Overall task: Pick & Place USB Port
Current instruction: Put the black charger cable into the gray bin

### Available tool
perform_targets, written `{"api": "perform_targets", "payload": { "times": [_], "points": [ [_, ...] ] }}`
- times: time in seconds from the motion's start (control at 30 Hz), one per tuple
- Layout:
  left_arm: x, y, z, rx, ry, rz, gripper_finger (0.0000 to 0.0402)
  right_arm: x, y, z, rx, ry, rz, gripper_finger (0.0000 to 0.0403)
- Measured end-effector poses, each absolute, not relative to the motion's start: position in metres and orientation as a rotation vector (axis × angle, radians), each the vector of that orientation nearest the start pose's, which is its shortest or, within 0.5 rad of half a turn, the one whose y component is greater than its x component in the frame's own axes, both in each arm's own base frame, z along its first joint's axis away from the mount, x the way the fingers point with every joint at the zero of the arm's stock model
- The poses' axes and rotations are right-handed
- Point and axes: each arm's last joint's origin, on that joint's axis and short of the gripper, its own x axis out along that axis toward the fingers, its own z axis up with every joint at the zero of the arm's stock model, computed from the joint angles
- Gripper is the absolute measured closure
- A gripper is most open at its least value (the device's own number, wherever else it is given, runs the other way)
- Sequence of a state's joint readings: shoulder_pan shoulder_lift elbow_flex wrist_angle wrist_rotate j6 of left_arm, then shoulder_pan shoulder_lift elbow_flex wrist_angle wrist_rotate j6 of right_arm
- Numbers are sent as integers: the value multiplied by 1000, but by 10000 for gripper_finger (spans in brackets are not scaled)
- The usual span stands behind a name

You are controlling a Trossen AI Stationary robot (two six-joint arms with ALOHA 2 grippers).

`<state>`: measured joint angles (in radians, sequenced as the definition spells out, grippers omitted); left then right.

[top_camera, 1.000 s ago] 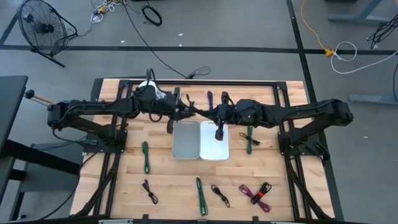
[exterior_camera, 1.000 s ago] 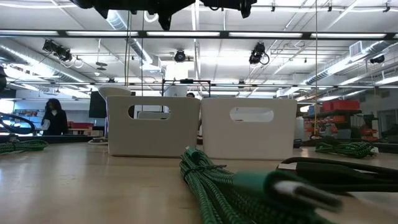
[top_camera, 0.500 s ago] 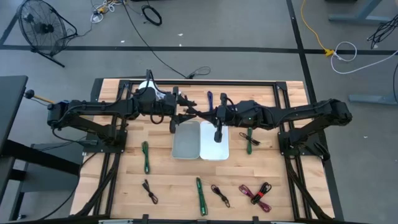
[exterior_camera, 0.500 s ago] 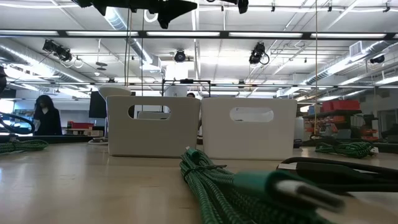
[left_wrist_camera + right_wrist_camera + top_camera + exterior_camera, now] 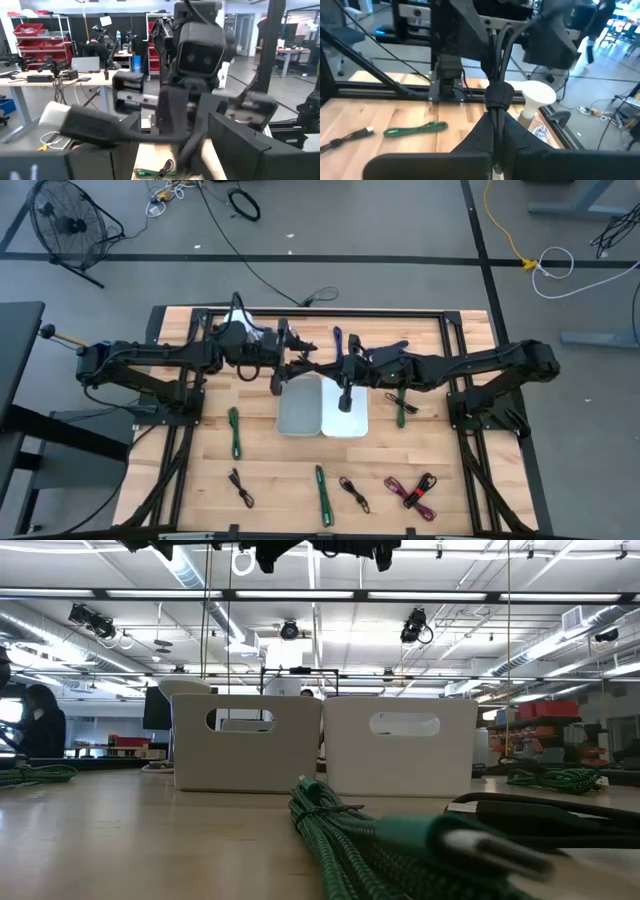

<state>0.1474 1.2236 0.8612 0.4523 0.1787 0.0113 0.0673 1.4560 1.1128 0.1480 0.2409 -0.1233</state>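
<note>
Right pincer [image 5: 322, 369] grips black cable [image 5: 496, 95] above bins [image 5: 322, 405].

The high view looks straight down from well above on the whole light wooden slatted table [image 5: 200, 440] and the grey floor around it. The low view sits at table-top height, looking level across it, very near a coiled green braided cable [image 5: 350, 840]; both views share the two white rectangular plastic bins [image 5: 321, 405] [image 5: 322, 743]. Each wrist view looks forward along its arm at the other arm, close by.
</note>
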Motion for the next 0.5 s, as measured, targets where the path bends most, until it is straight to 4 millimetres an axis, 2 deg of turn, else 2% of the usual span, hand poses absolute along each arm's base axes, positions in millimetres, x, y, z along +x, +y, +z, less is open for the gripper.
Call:
{"api": "perform_targets", "payload": {
  "times": [0.07, 0.17, 0.33, 0.37, 0.5],
  "points": [
    [274, 35, 329, 24, -81, -33, 184, 335, 15, 324, -159, 181, -173, 397],
    [274, 35, 328, 22, -70, -32, 229, 334, 15, 326, -157, 169, -173, 397],
    [274, 35, 327, 31, -66, -45, 365, 333, 15, 326, -157, 170, -175, 397],
    [274, 35, 328, 40, -69, -59, 375, 333, 15, 326, -157, 170, -174, 397],
    [274, 35, 328, 29, -69, -87, 374, 333, 15, 326, -161, 174, -171, 381]
  ]
}}
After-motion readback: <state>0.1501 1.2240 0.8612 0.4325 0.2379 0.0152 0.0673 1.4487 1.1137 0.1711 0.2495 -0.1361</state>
